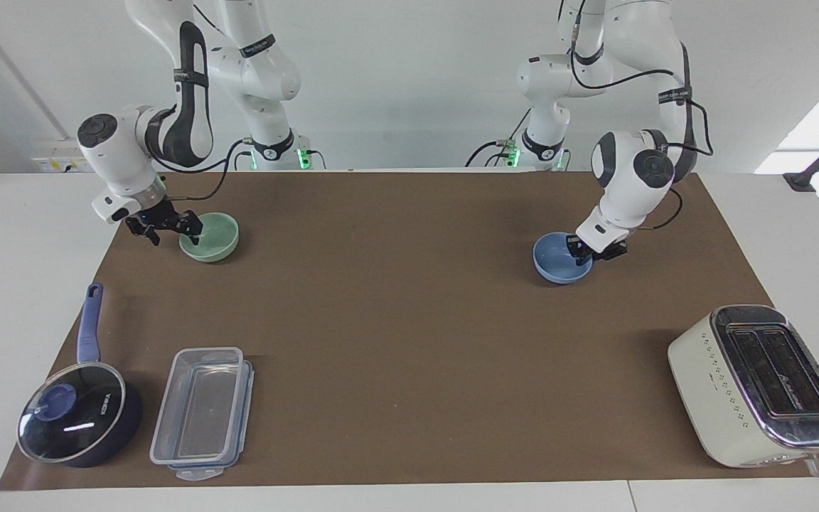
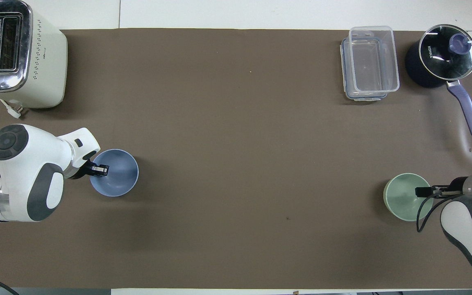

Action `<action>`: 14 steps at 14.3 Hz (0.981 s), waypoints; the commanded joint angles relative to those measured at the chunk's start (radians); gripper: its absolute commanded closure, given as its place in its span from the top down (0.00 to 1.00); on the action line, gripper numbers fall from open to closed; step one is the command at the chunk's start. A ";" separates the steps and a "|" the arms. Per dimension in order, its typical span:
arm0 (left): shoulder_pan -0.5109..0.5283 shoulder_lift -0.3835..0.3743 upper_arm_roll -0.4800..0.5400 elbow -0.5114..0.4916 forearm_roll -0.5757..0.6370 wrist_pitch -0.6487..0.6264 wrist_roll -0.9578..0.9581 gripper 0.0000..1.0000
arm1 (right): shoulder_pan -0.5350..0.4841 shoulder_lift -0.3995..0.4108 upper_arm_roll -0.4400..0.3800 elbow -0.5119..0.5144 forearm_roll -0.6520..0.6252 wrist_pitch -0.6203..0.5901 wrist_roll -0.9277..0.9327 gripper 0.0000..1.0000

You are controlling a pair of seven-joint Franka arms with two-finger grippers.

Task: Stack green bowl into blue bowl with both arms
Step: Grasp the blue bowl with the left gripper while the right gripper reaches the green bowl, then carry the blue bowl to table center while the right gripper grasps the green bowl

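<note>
The light-blue bowl point(image 1: 555, 262) point(image 2: 121, 176) stands upright on the brown mat toward the left arm's end of the table. My left gripper point(image 1: 584, 254) point(image 2: 101, 169) is down at the bowl's rim, on the side toward the table's end, and is shut on that rim. The pale green bowl point(image 1: 214, 240) point(image 2: 402, 200) stands upright toward the right arm's end. My right gripper point(image 1: 175, 231) point(image 2: 418, 191) is open and straddles its rim, one finger inside the bowl and one outside. Both bowls rest on the mat.
A cream toaster point(image 1: 758, 384) point(image 2: 14, 53) stands farther from the robots at the left arm's end. A clear plastic container point(image 1: 203, 412) point(image 2: 369, 63) and a dark blue lidded saucepan point(image 1: 75, 419) point(image 2: 441, 57) sit farther out at the right arm's end.
</note>
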 commanded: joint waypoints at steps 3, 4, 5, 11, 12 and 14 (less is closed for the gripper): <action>-0.039 0.070 -0.005 0.252 0.011 -0.231 -0.056 0.00 | -0.020 -0.027 0.009 -0.037 0.060 -0.037 -0.089 1.00; -0.064 0.093 -0.005 0.316 -0.017 -0.272 -0.103 0.00 | -0.020 -0.033 0.006 -0.035 0.127 -0.060 -0.133 1.00; -0.104 0.118 -0.005 0.380 -0.061 -0.302 -0.160 0.00 | -0.021 -0.036 0.004 -0.034 0.184 -0.083 -0.197 1.00; -0.410 0.123 -0.008 0.387 -0.176 -0.275 -0.495 0.00 | -0.047 -0.029 0.001 -0.026 0.197 -0.035 -0.272 1.00; -0.446 0.109 -0.008 0.355 -0.208 -0.241 -0.521 0.00 | -0.047 -0.029 0.001 -0.026 0.197 -0.031 -0.273 1.00; -0.509 0.077 -0.008 0.257 -0.212 -0.105 -0.529 0.00 | -0.047 -0.027 0.001 -0.026 0.197 -0.030 -0.273 0.55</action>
